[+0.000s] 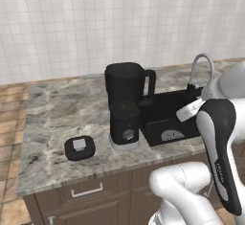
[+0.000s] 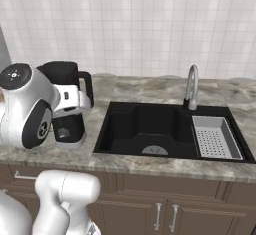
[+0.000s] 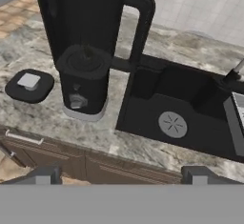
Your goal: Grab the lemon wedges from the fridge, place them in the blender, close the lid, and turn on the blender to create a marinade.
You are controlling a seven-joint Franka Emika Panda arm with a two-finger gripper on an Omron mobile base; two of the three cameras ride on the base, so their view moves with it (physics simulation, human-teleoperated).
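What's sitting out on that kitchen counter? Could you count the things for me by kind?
Blender: 1
Blender lid, lying on the counter beside the blender: 1
Sink: 1
Tap: 1
Grey drainer basket in the sink: 1
Total: 5

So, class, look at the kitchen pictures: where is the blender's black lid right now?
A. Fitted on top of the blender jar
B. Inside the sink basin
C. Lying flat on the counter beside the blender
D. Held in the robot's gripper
C: the lid lies flat on the counter, apart from the blender, on the side away from the sink.
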